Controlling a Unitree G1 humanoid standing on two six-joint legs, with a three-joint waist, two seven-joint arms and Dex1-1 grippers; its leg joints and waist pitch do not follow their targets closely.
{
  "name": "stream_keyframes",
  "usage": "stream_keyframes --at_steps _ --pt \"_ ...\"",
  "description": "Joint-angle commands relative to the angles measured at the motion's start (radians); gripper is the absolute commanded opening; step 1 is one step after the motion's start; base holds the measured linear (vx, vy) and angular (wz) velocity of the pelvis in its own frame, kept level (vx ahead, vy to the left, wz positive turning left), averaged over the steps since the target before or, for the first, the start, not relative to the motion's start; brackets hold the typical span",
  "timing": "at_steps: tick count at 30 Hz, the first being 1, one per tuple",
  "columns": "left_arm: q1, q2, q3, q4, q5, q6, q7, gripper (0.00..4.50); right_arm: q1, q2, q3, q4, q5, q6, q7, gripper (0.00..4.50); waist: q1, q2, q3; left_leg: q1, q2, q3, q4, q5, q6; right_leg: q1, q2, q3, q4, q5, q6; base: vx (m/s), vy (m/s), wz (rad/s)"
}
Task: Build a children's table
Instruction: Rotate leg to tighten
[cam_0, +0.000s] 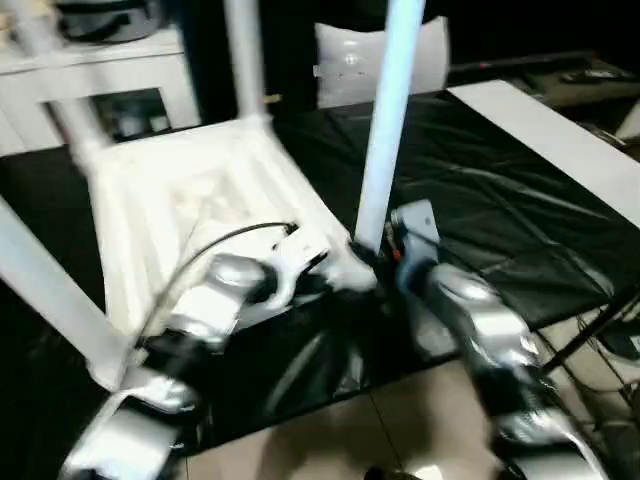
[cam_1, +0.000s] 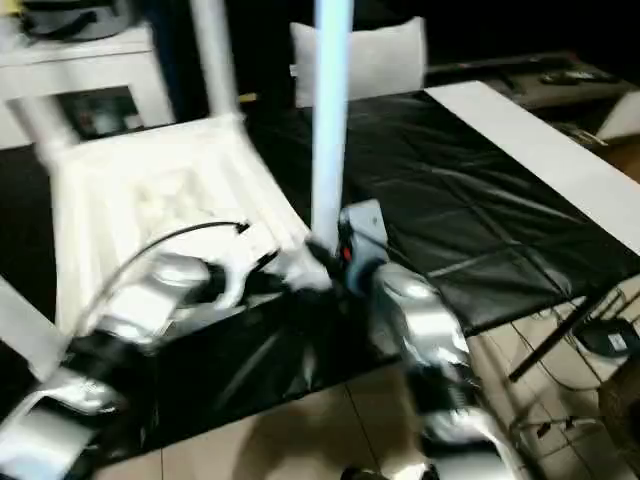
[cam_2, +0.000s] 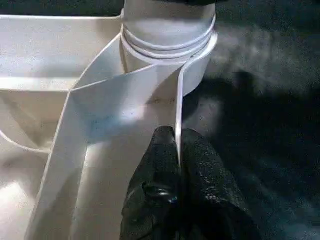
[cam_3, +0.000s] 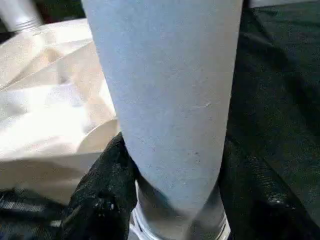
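Upside-down on the surface (cam_0: 520, 230), which is draped in black sheeting, lies the children's table top (cam_0: 200, 215), ribbed underside up, toward the left and middle of the scene. Four white legs rise from its corners: the near-right leg (cam_0: 385, 130) stands nearly upright in its round corner socket (cam_2: 170, 55), the far-right leg (cam_0: 243, 60) stands behind it, the far-left leg (cam_0: 60, 110) rises at the far-left corner, and the near-left leg (cam_0: 45, 290) slants toward the left edge of the scene (all blurred in the head views). The left gripper (cam_2: 180, 165) reaches in from the left to the top's near-right corner, its black jaws pressed together on a thin upright rib of the top just beside the socket, one fingertip on each face of the rib. The right gripper (cam_3: 172, 200) comes in from the near right and clasps the near-right leg low down, just above the socket, its black fingers (cam_3: 100, 195) set against either side of the tube. A grey-white cushion (cam_0: 350, 62) stands at the far edge of the surface behind the legs, and a white board (cam_0: 560, 140) lies along the surface's right side. White shelving (cam_0: 110, 70) stands at the far left beyond the surface.
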Motion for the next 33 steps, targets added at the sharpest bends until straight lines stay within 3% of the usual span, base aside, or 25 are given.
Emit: stream_keyframes --at_steps 1,2,3,4,6,8,12,15,16,20,21,23,28,29,33 --pt "-0.055 -0.03 0.03 -0.042 -0.025 -0.032 0.053 0.0 0.002 0.072 0.047 0.028 0.032 -0.012 0.028 2.66 0.015 -0.004 -0.075 -0.012 0.011 -0.002 -0.07 -0.201 0.051 0.059 -0.062 0.058 -0.062 -0.401 -0.054 0.0 0.0 0.0" --pt "-0.052 -0.028 0.027 -0.047 -0.023 -0.035 0.05 0.0 0.004 0.073 0.041 0.026 0.036 -0.016 0.03 2.69 0.019 -0.008 -0.081 -0.016 0.014 0.0 -0.068 -0.138 0.067 0.058 -0.057 0.066 -0.044 -0.328 -0.092 0.058 -0.024 0.06" --pt "-0.05 -0.03 0.027 -0.05 -0.02 -0.033 0.051 0.0 0.004 0.078 0.034 0.025 0.035 -0.015 0.027 2.76 0.019 -0.008 -0.081 -0.016 0.014 0.0 -0.068 -0.138 0.067 0.058 -0.057 0.066 -0.044 -0.328 -0.092 0.0 0.0 0.0" --pt "-0.04 -0.024 0.023 -0.066 -0.013 -0.028 0.042 0.0 0.011 0.069 0.025 0.014 0.028 -0.039 0.032 2.88 0.028 -0.009 -0.091 -0.027 0.014 -0.002 -0.059 -0.042 0.087 0.061 -0.06 0.075 -0.012 -0.21 -0.134 0.057 -0.03 0.04" --pt "-0.034 -0.018 0.021 -0.073 -0.012 -0.03 0.037 0.0 0.016 0.06 0.021 0.007 0.026 -0.052 0.035 3.08 0.039 -0.01 -0.094 -0.032 0.011 0.002 -0.049 0.052 0.124 0.057 -0.057 0.079 0.008 -0.093 -0.169 0.0 0.0 0.0" --pt "-0.028 -0.01 0.019 -0.077 -0.015 -0.033 0.032 0.0 0.023 0.042 0.023 0.003 0.022 -0.089 0.043 3.16 0.049 -0.015 -0.096 -0.035 0.007 0.006 -0.043 0.078 0.149 0.058 -0.057 0.08 0.013 -0.064 -0.179 0.0 0.0 0.0" --pt "-0.006 0.044 -0.006 -0.098 -0.02 -0.075 -0.056 0.0 0.093 -0.054 0.027 -0.101 0.039 -0.098 0.157 3.52 0.076 -0.011 -0.09 -0.031 0.014 0.01 -0.046 0.034 0.15 0.055 -0.054 0.08 0.004 -0.166 -0.134 0.004 -0.014 0.0" --pt "-0.003 0.079 -0.023 -0.085 -0.013 -0.134 -0.113 0.0 0.137 -0.106 0.017 -0.167 0.077 -0.086 0.248 3.74 0.085 -0.012 -0.087 -0.028 0.017 0.01 -0.05 -0.012 0.127 0.053 -0.053 0.079 -0.005 -0.22 -0.108 0.0 0.0 0.0" --pt "-0.005 0.11 -0.035 -0.063 -0.005 -0.201 -0.157 0.0 0.177 -0.155 0.017 -0.231 0.097 -0.064 0.305 3.95 0.087 -0.014 -0.085 -0.027 0.018 0.01 -0.053 -0.026 0.122 0.052 -0.052 0.079 -0.008 -0.236 -0.102 0.0 0.0 0.0" --pt "-0.014 0.138 -0.044 -0.021 0.009 -0.278 -0.176 0.0 0.219 -0.197 0.013 -0.289 0.116 -0.059 0.344 4.13 0.1 -0.008 -0.082 -0.019 0.019 0.013 -0.058 -0.075 0.091 0.045 -0.052 0.078 -0.018 -0.304 -0.078 0.0 0.0 0.0" --pt "-0.018 0.144 -0.047 -0.008 0.015 -0.297 -0.175 0.0 0.226 -0.203 0.011 -0.299 0.116 -0.061 0.343 4.36 0.103 -0.011 -0.079 -0.021 0.014 0.014 -0.059 -0.091 0.084 0.047 -0.05 0.076 -0.028 -0.337 -0.058 0.0 0.0 0.0" --pt "-0.024 0.188 -0.064 0.039 0.029 -0.397 -0.219 0.0 0.277 -0.243 0.007 -0.389 0.142 0.02 0.345 4.48 0.11 -0.011 -0.078 -0.017 0.013 0.013 -0.062 -0.119 0.07 0.047 -0.048 0.074 -0.035 -0.38 -0.023 0.0 0.0 0.0" --pt "-0.006 0.211 -0.034 0.033 -0.017 -0.406 -0.274 0.0 0.335 -0.244 0.012 -0.479 0.157 0.071 0.327 4.49 0.118 -0.012 -0.081 -0.018 0.013 0.012 -0.064 -0.118 0.047 0.046 -0.053 0.073 -0.034 -0.389 -0.008 0.0 0.0 0.0" --pt "0.012 0.215 -0.007 0.001 -0.056 -0.377 -0.292 0.43 0.359 -0.231 0.014 -0.512 0.15 0.082 0.3 4.5 0.118 -0.021 -0.079 -0.019 0.014 0.013 -0.064 -0.113 0.046 0.045 -0.052 0.072 -0.036 -0.391 -0.005 0.0 0.0 0.0" --pt "0.064 0.194 0.083 -0.088 -0.154 -0.346 -0.256 0.54 0.401 -0.184 0.003 -0.586 0.161 0.122 0.214 4.5 0.12 -0.017 -0.084 -0.022 0.026 0.008 -0.066 -0.066 0.04 0.045 -0.057 0.079 -0.017 -0.316 -0.04 0.0 0.0 0.0"
